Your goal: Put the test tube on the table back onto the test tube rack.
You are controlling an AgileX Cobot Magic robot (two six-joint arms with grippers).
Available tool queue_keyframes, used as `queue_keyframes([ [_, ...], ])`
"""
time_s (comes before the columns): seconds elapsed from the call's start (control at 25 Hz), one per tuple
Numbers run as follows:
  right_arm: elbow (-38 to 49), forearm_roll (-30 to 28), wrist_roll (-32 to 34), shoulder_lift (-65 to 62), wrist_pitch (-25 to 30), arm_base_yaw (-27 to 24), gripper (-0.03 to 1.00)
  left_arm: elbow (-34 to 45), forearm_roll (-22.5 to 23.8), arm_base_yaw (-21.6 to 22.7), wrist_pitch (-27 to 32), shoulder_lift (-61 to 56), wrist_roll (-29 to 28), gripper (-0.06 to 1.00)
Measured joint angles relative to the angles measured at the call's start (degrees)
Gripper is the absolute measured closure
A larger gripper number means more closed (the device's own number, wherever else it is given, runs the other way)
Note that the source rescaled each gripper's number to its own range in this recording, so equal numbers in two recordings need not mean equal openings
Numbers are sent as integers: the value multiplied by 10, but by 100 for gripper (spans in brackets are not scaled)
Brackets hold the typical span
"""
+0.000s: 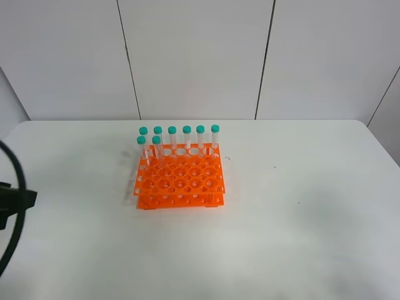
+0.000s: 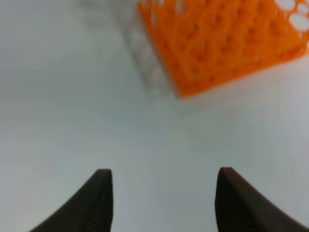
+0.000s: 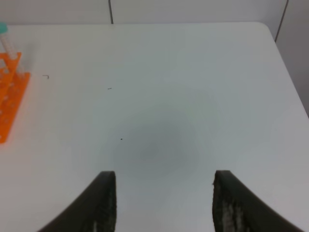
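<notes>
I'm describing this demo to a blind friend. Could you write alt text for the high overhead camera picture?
An orange test tube rack sits near the middle of a white table, holding eight upright test tubes with teal caps along its far side: six in the back row, two in the next. A dark arm part and cable show at the left edge.

The bright orange square plastic rack (image 2: 217, 43) is blurred in the left wrist view and cut off at the frame edge. In the right wrist view only one edge of it shows. The black left arm and cable (image 1: 11, 206) are cropped in the exterior view.
</notes>
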Motion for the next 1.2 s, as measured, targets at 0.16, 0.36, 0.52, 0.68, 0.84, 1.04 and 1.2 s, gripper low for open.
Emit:
queue_keyframes([
  [0.16,0,0,0,0,0,0,38,0,23,0,68,-68,-18,54],
  [0.36,0,0,0,0,0,0,38,0,59,0,184,-175,-69,48],
  [0.52,0,0,0,0,0,0,38,0,118,0,228,-255,-118,48],
  [0.68,0,0,0,0,0,0,38,0,121,0,230,-304,-143,48],
  [0.84,0,0,0,0,0,0,38,2,121,0,232,-344,-145,48],
  [1.04,0,0,0,0,0,0,38,2,120,0,235,-365,-145,48],
  [1.2,0,0,0,0,0,0,38,12,118,0,235,-365,-145,48],
])
